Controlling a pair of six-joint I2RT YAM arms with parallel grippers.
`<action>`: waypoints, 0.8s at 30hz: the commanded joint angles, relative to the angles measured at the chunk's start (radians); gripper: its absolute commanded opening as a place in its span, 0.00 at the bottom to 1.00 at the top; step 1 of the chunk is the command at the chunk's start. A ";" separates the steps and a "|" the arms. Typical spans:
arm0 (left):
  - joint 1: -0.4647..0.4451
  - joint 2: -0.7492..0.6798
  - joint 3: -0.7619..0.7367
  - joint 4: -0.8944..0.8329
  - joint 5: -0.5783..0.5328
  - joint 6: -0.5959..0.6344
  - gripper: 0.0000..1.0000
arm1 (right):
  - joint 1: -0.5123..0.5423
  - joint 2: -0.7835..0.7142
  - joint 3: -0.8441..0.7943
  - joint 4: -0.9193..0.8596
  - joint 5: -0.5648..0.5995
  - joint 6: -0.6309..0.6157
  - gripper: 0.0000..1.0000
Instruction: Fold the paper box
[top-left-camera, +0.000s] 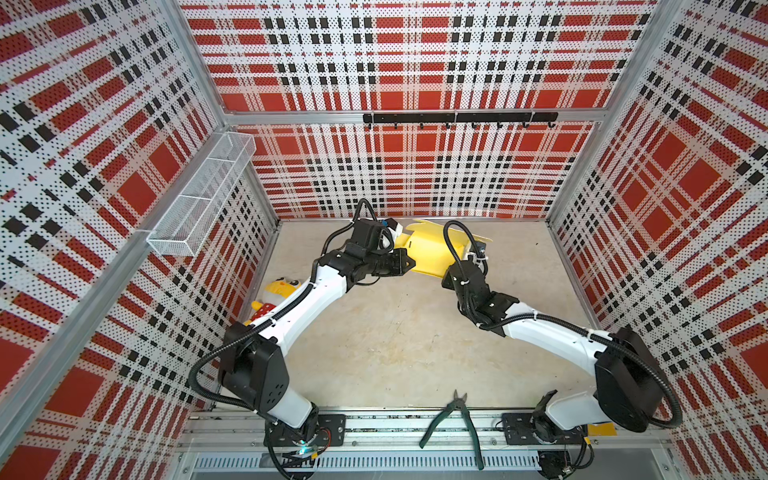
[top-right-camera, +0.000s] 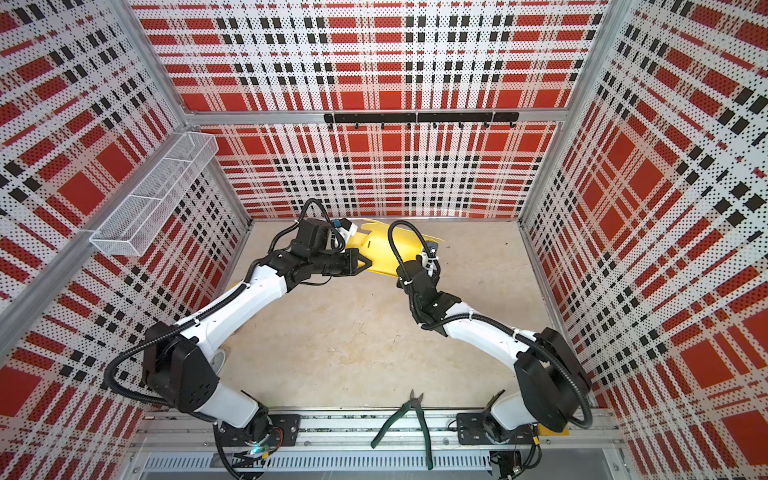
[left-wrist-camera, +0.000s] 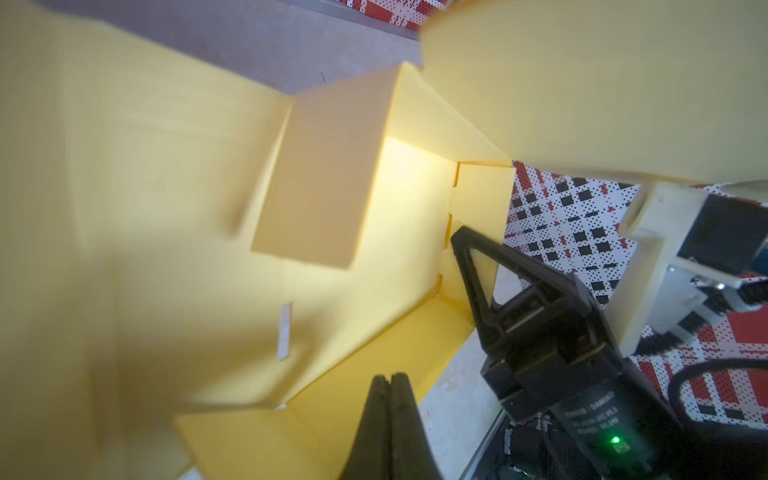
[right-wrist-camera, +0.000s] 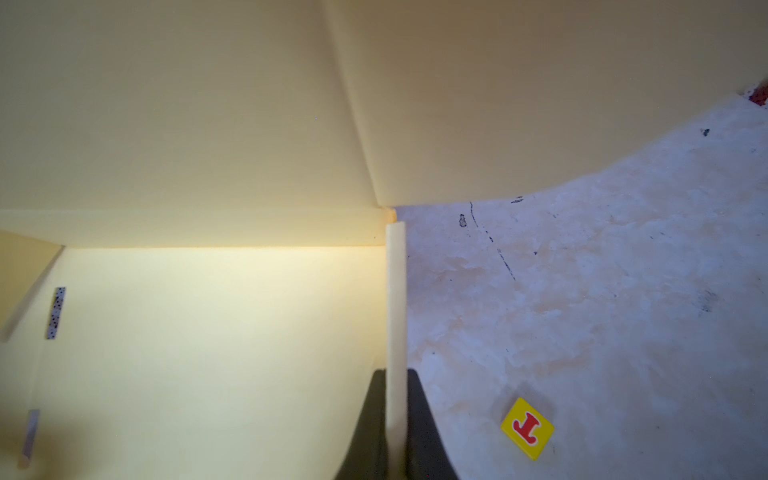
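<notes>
The half-folded paper box (top-left-camera: 428, 253) is held up above the far middle of the tabletop (top-left-camera: 395, 340), near the back wall. Its long axis seems to run left to right, roughly along that wall. Both arms hide its sides. The right gripper (right-wrist-camera: 395, 386) has its jaws clamped on an upright cardboard edge. The left gripper (left-wrist-camera: 390, 390) has its jaws pressed together, and any cardboard between them cannot be made out.

Mid table (top-left-camera: 399, 332) open; plush toy (top-left-camera: 279, 288) left, pliers (top-left-camera: 459, 402) front, paper box (top-left-camera: 428, 249) rear.
</notes>
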 joint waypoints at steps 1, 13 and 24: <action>0.011 -0.025 0.057 -0.006 0.088 0.018 0.13 | -0.039 -0.064 -0.054 0.009 0.037 0.031 0.00; 0.222 -0.083 0.046 0.027 0.198 -0.011 0.41 | -0.111 -0.179 -0.145 0.041 -0.053 -0.007 0.00; 0.282 -0.094 -0.115 0.238 0.298 -0.167 0.69 | -0.152 -0.102 -0.064 0.169 -0.451 -0.067 0.00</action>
